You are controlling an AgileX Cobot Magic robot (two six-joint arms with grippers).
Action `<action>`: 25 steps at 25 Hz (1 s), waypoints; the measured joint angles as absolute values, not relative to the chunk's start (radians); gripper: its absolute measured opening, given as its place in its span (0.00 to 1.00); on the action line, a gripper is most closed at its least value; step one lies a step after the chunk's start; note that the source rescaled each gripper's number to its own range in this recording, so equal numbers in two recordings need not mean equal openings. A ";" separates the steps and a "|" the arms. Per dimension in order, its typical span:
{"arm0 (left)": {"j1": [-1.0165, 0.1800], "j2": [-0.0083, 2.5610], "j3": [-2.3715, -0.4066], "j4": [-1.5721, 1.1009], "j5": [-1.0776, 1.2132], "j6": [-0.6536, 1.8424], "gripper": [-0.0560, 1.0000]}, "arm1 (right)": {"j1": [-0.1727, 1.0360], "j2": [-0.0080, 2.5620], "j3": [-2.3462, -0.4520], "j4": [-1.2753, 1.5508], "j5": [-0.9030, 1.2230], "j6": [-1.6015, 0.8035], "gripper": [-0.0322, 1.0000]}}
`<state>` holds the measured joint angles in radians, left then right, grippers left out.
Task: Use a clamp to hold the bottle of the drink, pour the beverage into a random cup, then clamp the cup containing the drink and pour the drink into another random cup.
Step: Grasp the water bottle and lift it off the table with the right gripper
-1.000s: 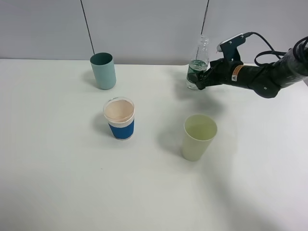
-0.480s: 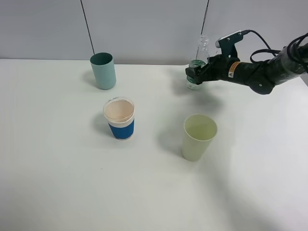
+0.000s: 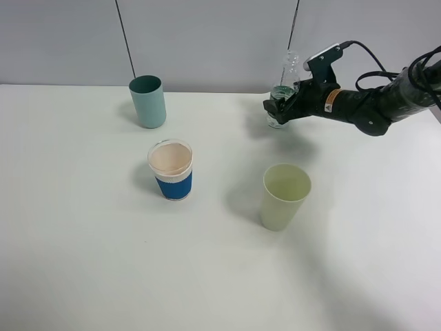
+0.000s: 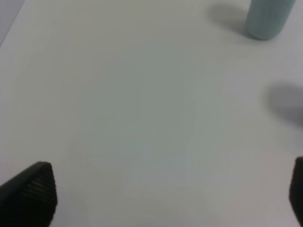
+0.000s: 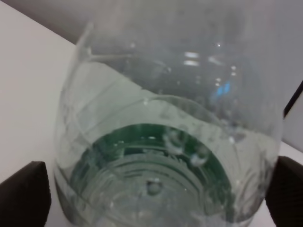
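Only the right wrist view shows the clear bottle (image 5: 165,118) up close, with green-tinted liquid low in it and the right hand (image 5: 155,194) clamped on its two sides; the high view places that bottle toward 1 o'clock of the white worktop (image 3: 89,262). Only the left wrist view shows the left hand (image 4: 163,196), its fingers spread wide above bare worktop. There is one bottle and three cups: a teal cup (image 3: 148,102) at 11 o'clock, a blue-banded cup (image 3: 171,169) at 10 and a pale green cup (image 3: 284,196) at 3.
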<state>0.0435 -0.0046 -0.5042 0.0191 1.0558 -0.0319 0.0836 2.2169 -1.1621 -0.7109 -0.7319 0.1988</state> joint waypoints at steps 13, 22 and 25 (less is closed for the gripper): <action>0.044 -0.005 -0.504 0.019 1.056 -0.032 1.00 | 0.084 2.217 -1.162 -0.711 -0.732 0.165 0.78; 0.044 -0.005 -0.504 0.019 1.056 -0.032 1.00 | 0.084 2.217 -1.162 -0.711 -0.733 0.182 0.03; 0.044 -0.005 -0.504 0.019 1.056 -0.032 1.00 | 0.084 2.217 -1.162 -0.711 -0.733 0.191 0.03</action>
<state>0.0435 -0.0046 -0.5042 0.0191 1.0558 -0.0319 0.0836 2.2169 -1.1621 -0.7114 -0.7335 0.1906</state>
